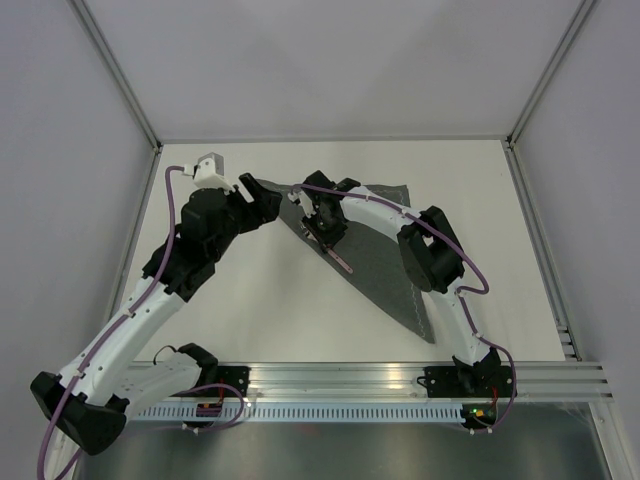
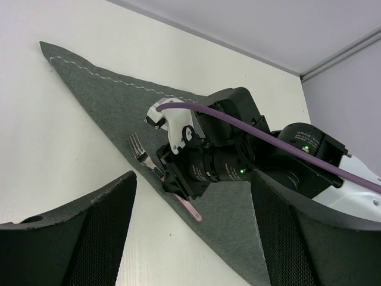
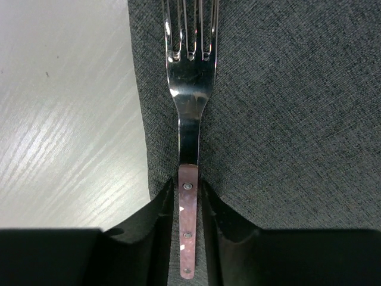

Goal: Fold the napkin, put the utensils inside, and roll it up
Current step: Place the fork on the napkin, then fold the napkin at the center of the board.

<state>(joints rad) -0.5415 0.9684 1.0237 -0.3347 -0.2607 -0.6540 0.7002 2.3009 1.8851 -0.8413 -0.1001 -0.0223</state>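
The left tool's fingers (image 2: 101,232) loom at the bottom of the left wrist view, spread wide with nothing between them. From above, the left tool (image 1: 265,197) hangs just beside the napkin's 11 o'clock corner. From 9 to 6 o'clock of it the desk (image 1: 250,310) lies bare but for the left arm, down to the near rail (image 1: 400,380). The napkin (image 1: 385,255) lies flat as a dark triangle. Its long edge runs from 11 o'clock to 5 o'clock, its far hem lies close to the desk's back edge, and bare desk shows past its 3 o'clock side. The fork (image 3: 189,107) lies on the cloth just inside that long edge, tines toward 11 o'clock. The right tool (image 3: 189,196) straddles the pink handle, its jaws narrowly parted with a sliver of cloth showing on either side. From above, that tool hides only the fork's middle. The right wrist view cuts off the tine tips, and the right arm covers part of the cloth.
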